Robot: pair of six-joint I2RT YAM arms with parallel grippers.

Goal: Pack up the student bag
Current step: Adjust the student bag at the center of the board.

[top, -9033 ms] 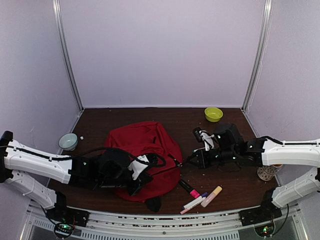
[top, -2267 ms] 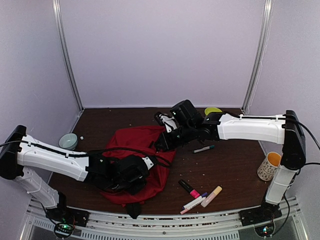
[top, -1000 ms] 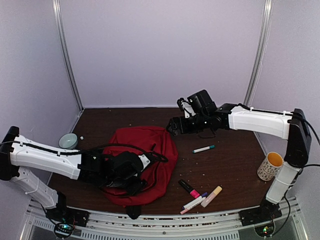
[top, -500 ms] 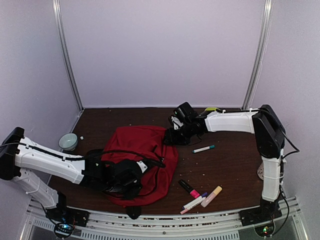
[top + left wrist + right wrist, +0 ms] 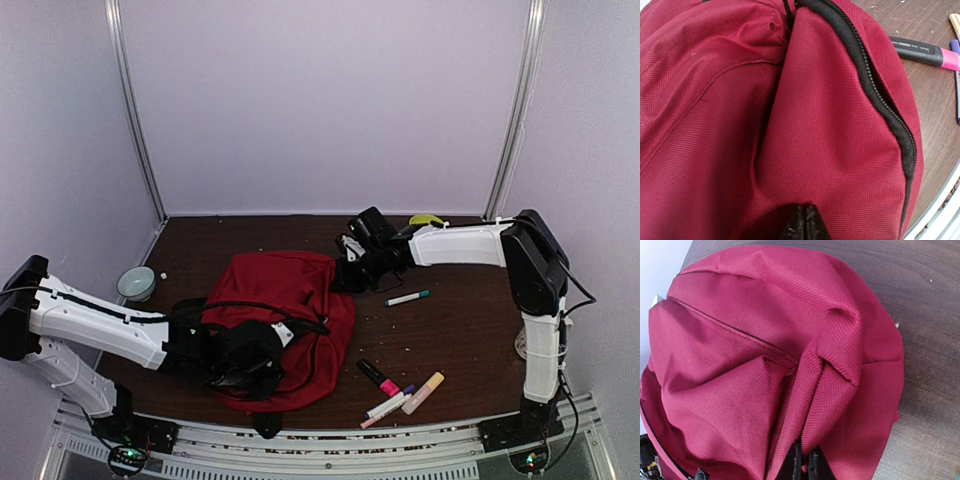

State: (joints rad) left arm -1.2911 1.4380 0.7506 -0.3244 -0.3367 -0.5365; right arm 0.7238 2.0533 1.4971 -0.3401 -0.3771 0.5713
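The student bag [image 5: 290,290] lies flat on the brown table, dark red with a black zipper [image 5: 875,85] along its side. My left gripper [image 5: 805,222] is at the bag's near edge [image 5: 262,372], shut, its tips pinched into the red fabric [image 5: 830,125], and a crease rises from them. My right gripper [image 5: 805,465] is at the bag's far right corner [image 5: 343,280], shut on a raised fold of the red fabric [image 5: 835,370].
A teal-capped pen [image 5: 407,298] lies right of the bag. A black-and-pink highlighter [image 5: 378,377] and three more markers [image 5: 423,392] lie near the front edge. A grey bowl [image 5: 136,283] sits at the left, and a yellow-green bowl [image 5: 425,219] at the back behind the right arm.
The right arm has come down from above the table to the bag's far right corner and shut on a fold. The left gripper has shut at the bag's near edge.
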